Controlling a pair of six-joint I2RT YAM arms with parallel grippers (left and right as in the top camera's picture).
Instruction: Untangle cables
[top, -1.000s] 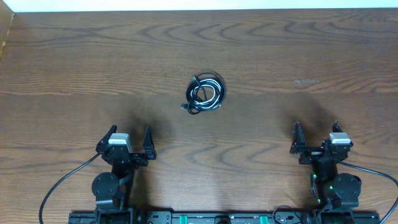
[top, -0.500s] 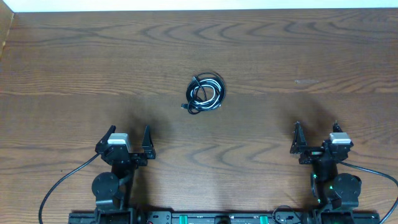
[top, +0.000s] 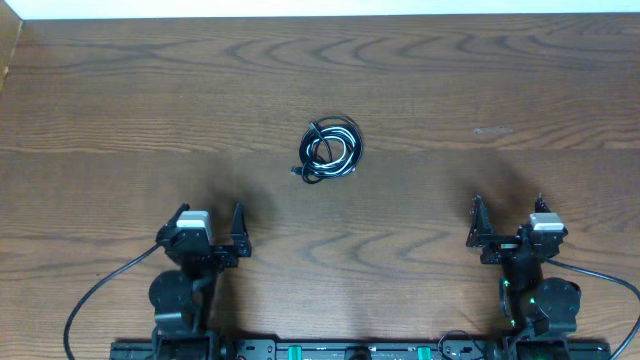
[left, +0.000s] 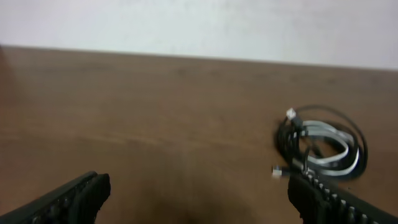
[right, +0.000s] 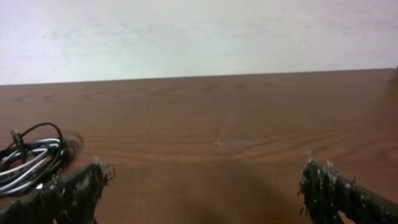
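The cables (top: 330, 150), black and white, lie coiled together in one small bundle in the middle of the table (top: 500, 90). Left jaws and right jaws stand spread and empty, well apart from it.

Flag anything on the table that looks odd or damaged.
Only the cables: the black and white cords lie looped together in one coil on the table. A faint pale scuff lies to their right. Nothing else stands out.

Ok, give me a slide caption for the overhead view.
Coiled cables lie on the wooden table, beyond the open left gripper and open right gripper.
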